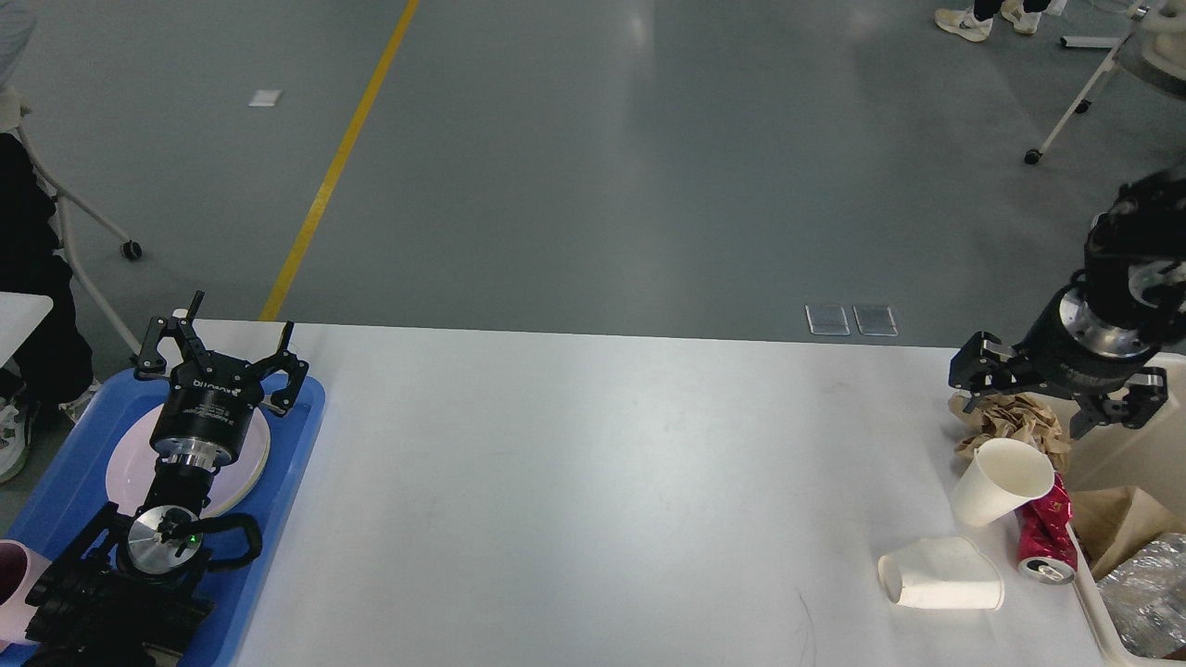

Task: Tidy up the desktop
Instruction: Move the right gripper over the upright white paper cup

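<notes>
Lying on its side near the front right of the desktop, a white paper cup is pointing its mouth to the right, and it is the nearest piece of litter to the camera. That desktop, the wide white surface, is filling the lower half of the view, and its middle is sitting bare. Just behind the fallen cup, a second paper cup is tilting, leaning against a crushed red can that is resting beside the rim of a cream bin. Behind these, a wad of crumpled brown paper is sitting near the table's right edge. All of this rubbish is gathering next to the bin, which already seems to be holding brown paper and foil, so I judge the litter is waiting to go in there.

On the far left, a blue tray is overhanging the table's edge and carrying a white plate, apparently the place for crockery; a pink cup is showing at the left border.

Above the plate, the left gripper is hovering with its fingers spread wide, holding nothing. At the right, the right gripper is hanging directly over the crumpled paper with its fingers parted to either side of it; whether they are touching the paper I cannot tell, but they are not clamping it.
</notes>
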